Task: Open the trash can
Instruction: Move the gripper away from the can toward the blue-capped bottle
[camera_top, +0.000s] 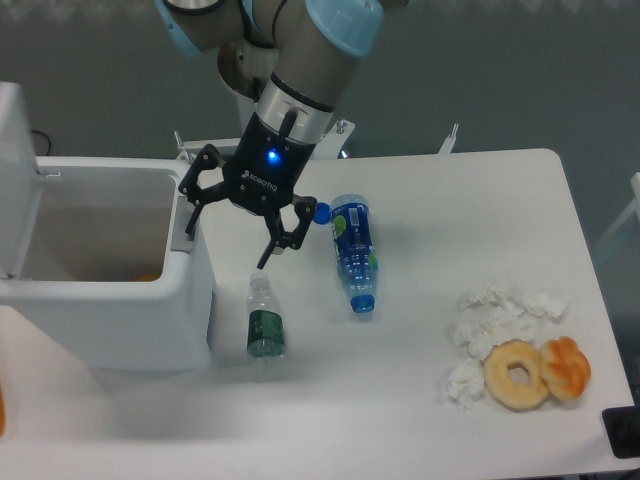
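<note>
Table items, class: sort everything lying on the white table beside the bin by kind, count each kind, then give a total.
Clear plastic bottles lying on their sides: 2, one with a blue label and blue cap, one with a dark green label.
Round pastries: 2, a pale ring doughnut and an orange twisted one.
Pile of crumpled white tissues: 1.
Loose round blue cap: 1.
Total: 6.

The trash can (110, 300) is white, its raised lid (18, 180) white too, with something orange (148, 277) showing inside it; a grey tab (181, 232) sits on its right edge. The gripper (228, 239) is black with a blue light and white lettering, on a silver and pale blue arm (300, 60). One bottle (265, 320) is clear with a dark green label, the other bottle (354, 250) blue with a green patch and blue cap. The tissues (495, 325) are white, the doughnut (517, 374) tan, the pastry (566, 367) orange-brown, the table (450, 200) white
</note>
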